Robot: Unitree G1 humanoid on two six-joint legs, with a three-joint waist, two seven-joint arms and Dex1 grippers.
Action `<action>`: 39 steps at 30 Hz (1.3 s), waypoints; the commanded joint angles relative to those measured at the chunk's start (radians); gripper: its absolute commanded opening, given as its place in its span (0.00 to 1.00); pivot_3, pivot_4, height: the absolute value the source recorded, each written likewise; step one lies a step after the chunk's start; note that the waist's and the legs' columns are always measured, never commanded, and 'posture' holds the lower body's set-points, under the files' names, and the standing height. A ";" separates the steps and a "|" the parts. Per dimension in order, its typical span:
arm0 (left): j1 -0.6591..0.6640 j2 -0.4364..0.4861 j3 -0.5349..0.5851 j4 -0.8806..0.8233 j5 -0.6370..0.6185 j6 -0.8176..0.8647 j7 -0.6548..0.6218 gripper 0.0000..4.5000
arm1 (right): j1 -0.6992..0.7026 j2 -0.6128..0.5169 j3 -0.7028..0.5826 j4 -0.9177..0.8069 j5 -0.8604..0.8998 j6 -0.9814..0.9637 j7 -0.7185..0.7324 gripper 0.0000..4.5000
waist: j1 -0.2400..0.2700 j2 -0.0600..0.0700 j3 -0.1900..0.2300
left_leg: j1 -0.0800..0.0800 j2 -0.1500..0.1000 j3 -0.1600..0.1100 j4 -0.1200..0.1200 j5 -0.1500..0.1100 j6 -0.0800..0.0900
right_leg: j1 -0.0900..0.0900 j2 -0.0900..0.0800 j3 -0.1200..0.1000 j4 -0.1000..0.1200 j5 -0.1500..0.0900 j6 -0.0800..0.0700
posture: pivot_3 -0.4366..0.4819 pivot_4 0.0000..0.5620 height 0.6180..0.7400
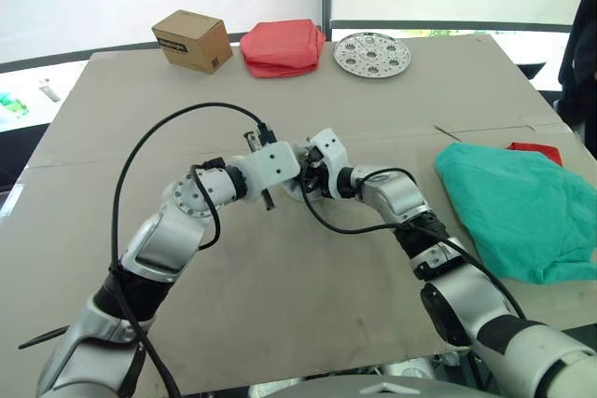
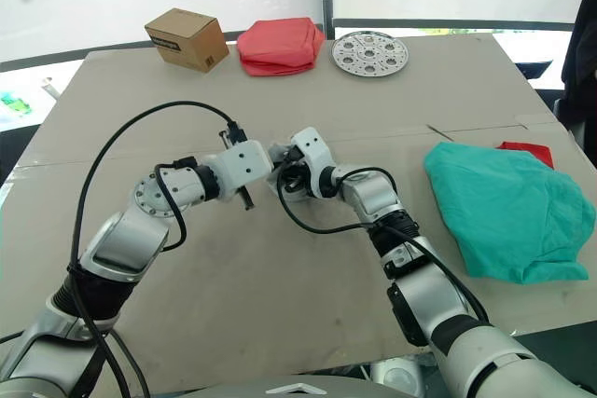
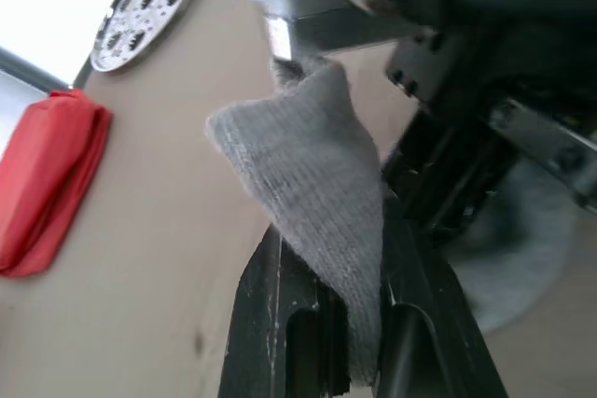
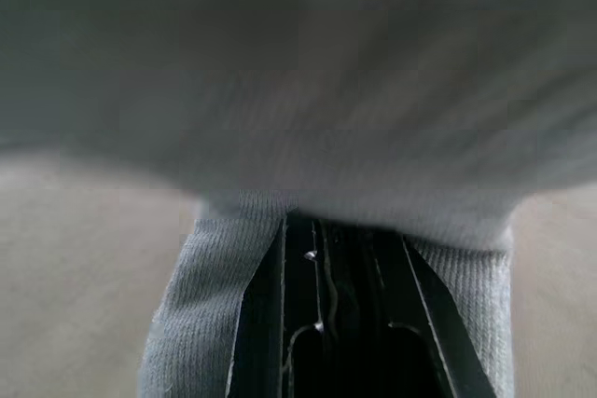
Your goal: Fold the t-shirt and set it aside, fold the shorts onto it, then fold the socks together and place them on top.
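Socks (image 3: 317, 193) sit mid-surface (image 1: 280, 323), clamped between my left claw (image 3: 359, 342) and right claw (image 4: 345, 323), both clenched on knit. Uneven pull could slip one sock free, spoiling the fold.

Test bench setup; cardboard-covered table (image 1: 308, 305) (perforated metal disc (image 1: 371, 53) on it).

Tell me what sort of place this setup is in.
Probably a robot test or lab workspace rather than a home: a table covered in plain cardboard sheeting, a perforated metal disc and a small cardboard box at its far edge, with teal shorts laid out as props.
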 commanded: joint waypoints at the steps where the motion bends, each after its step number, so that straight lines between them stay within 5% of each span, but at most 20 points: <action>1: 0.013 -0.017 0.000 -0.035 -0.004 -0.005 -0.013 0.03 | 0.047 -0.055 -0.024 -0.115 0.007 0.028 0.005 0.00 | 0.003 0.000 0.000 | 0.000 0.000 0.000 0.000 0.000 0.000 | 0.000 0.000 0.000 0.001 0.000 0.000 | 0.48 0.27 1.00; 16: -0.047 -0.109 0.028 0.076 -0.002 -0.005 -0.014 0.03 | 0.202 -0.243 -0.098 -0.826 0.131 0.486 -0.046 0.00 | -0.001 0.000 0.000 | -0.003 -0.001 -0.001 0.001 0.000 0.001 | -0.001 0.001 -0.003 0.001 0.000 0.000 | 0.48 0.27 1.00; 23: -0.101 -0.127 -0.041 0.097 0.011 -0.052 -0.075 0.03 | 0.281 -0.309 -0.169 -0.927 0.142 0.519 -0.124 0.00 | 0.010 0.000 0.000 | -0.004 -0.001 -0.001 0.003 -0.001 0.002 | -0.001 0.000 -0.004 0.000 -0.001 0.002 | 0.48 0.27 1.00; 28: -0.116 -0.113 -0.185 0.255 0.129 -0.306 -0.117 0.03 | 0.302 -0.357 -0.227 -0.961 0.156 0.550 -0.149 0.00 | 0.011 0.000 0.000 | -0.003 -0.001 0.000 0.002 -0.001 0.002 | -0.001 0.001 -0.004 0.000 0.000 0.000 | 0.48 0.27 1.00; 32: -0.144 -0.140 -0.183 0.334 0.120 -0.423 -0.128 0.36 | 0.309 -0.377 -0.242 -0.969 0.166 0.558 -0.167 0.00 | 0.011 0.000 0.000 | -0.003 -0.001 0.001 0.002 -0.001 0.002 | -0.001 0.001 -0.004 0.000 0.000 0.001 | 0.48 0.27 1.00; 35: -0.116 -0.135 -0.082 0.268 -0.083 -0.384 -0.239 0.68 | 0.321 -0.384 -0.259 -0.982 0.181 0.558 -0.176 0.00 | 0.010 0.000 0.000 | -0.003 -0.001 0.001 0.002 -0.001 0.002 | -0.001 0.000 -0.004 0.000 0.000 0.001 | 0.48 0.27 1.00; 39: -0.057 -0.106 0.096 0.122 -0.443 -0.051 -0.343 0.68 | 0.327 -0.395 -0.258 -0.982 0.197 0.523 -0.163 0.00 | 0.001 0.000 0.000 | -0.004 0.000 0.000 0.002 -0.001 0.002 | -0.001 0.000 -0.003 0.000 0.000 0.001 | 0.48 0.27 1.00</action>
